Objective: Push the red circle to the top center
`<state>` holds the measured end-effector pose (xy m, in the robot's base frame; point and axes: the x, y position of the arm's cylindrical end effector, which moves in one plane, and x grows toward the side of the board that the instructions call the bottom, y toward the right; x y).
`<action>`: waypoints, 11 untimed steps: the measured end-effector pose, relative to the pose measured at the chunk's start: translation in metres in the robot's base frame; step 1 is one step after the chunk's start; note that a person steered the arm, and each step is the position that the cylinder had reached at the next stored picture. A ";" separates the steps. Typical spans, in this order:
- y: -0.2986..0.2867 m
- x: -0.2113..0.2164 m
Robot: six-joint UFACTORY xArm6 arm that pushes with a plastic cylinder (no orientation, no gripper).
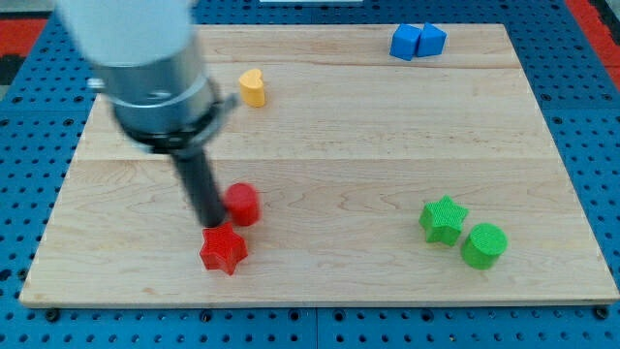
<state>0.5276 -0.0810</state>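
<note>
The red circle (242, 205) lies on the wooden board (320, 126) at the lower left of centre. My tip (210, 222) stands right at its left side, touching or nearly touching it. A red star (224, 249) lies just below the tip and the red circle. The arm's grey body (145, 68) covers the board's upper left corner.
A yellow heart-shaped block (253, 87) lies at the upper left of centre. Two blue blocks (417, 42) sit together at the top right. A green star (444, 219) and a green circle (483, 245) lie at the lower right.
</note>
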 end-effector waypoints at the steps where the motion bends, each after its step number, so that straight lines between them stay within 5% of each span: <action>1: 0.094 -0.020; 2: 0.130 -0.015; 5: 0.098 -0.156; 8: 0.061 -0.141; 11: 0.096 -0.178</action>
